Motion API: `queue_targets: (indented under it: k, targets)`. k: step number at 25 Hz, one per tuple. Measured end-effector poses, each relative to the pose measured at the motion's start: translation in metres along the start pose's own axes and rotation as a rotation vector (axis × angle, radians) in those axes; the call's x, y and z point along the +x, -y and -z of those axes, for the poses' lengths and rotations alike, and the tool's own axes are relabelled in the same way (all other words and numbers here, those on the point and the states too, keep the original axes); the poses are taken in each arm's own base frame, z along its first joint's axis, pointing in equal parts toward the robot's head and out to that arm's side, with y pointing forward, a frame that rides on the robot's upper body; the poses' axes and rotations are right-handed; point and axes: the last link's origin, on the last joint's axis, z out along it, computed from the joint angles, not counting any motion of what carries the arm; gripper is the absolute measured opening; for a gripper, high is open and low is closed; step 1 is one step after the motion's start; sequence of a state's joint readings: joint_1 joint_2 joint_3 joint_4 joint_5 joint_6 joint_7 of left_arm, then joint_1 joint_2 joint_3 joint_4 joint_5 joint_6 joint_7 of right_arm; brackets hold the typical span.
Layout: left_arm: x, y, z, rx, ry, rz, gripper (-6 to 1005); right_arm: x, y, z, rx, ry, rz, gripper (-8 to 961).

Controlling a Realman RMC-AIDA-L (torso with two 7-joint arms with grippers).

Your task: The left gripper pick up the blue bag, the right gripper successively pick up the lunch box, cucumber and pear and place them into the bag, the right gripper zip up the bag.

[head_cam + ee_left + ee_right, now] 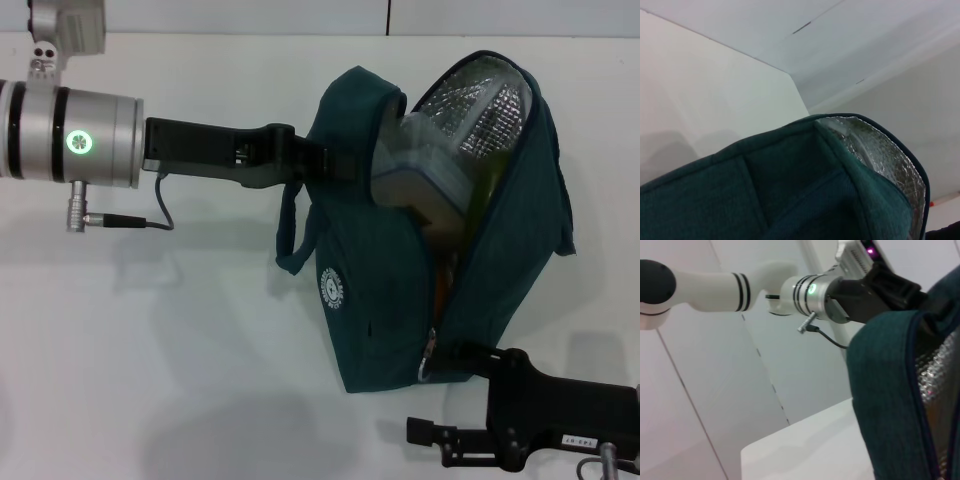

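The blue bag [390, 290] stands on the white table with its top open, showing silver foil lining [480, 100]. My left gripper [335, 162] is shut on the bag's upper rim beside a loop handle. Inside, the lunch box [420, 175] leans near the top. A dark green strip of the cucumber [492, 175] shows behind it, and an orange sliver of the pear [447, 280] shows lower in the slit. The ring zipper pull [428, 362] hangs at the bag's lower corner. My right gripper [437, 393] is open just beside that pull. The bag [890, 390] fills the right part of the right wrist view.
The white table [150, 350] extends to the left of the bag and in front of it. A grey cable [150, 215] loops under the left wrist. A wall seam runs along the back. The left wrist view shows bag fabric [765, 190] and foil lining [890, 165].
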State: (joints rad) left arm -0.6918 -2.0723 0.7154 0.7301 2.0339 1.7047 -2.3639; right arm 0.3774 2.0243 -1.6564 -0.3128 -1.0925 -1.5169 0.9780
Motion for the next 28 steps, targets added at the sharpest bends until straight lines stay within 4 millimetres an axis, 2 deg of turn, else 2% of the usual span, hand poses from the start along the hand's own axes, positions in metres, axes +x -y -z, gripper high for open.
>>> queue_targets:
  k: [4,12,28]
  targets:
    - [0.000,0.000,0.000,0.000,-0.001,-0.001,39,0.000,-0.002,-0.001,-0.011,-0.002,0.000,841]
    - [0.000,0.000,0.002,-0.003,-0.009,-0.003,39,0.009,-0.008,0.010,0.018,0.007,-0.041,841]
    - [0.000,0.001,0.003,-0.003,-0.011,-0.004,38,0.011,-0.012,0.018,0.024,0.039,-0.074,840]
